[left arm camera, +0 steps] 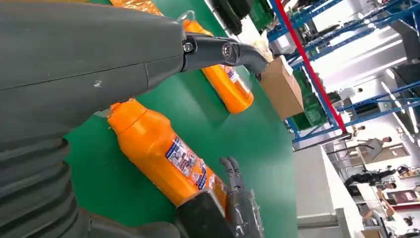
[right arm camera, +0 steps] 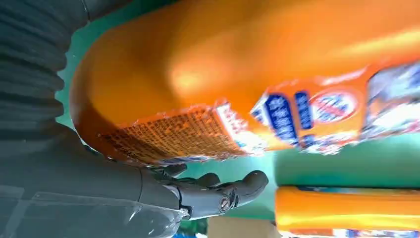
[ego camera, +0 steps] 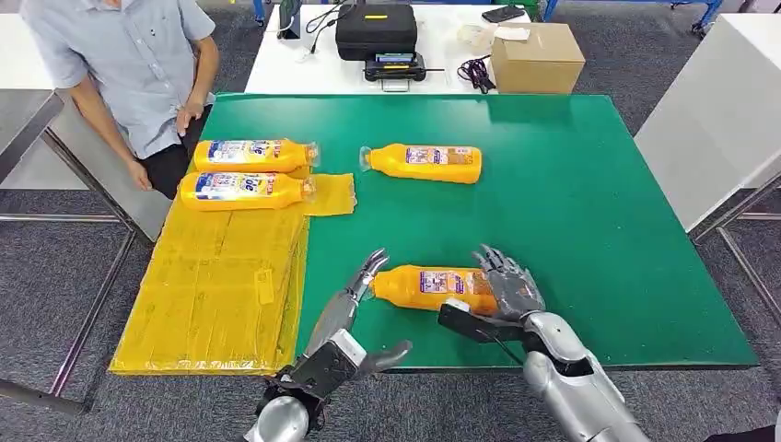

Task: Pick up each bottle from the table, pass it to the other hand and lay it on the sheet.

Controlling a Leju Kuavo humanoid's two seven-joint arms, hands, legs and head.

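Green matting covers the surface, and near its front edge our right hand has its fingers open at the base end of the near bottle — not yet grasping it. Our left hand waits at the cap end, fingers released and spread, holding nothing. The risk, we reckon, is in the handover: smooth plastic gripped only by one end could tip or slip before the left hand closes. We count four bottles — two laid at the yellow sheet, one mid-surface, one between our hands.
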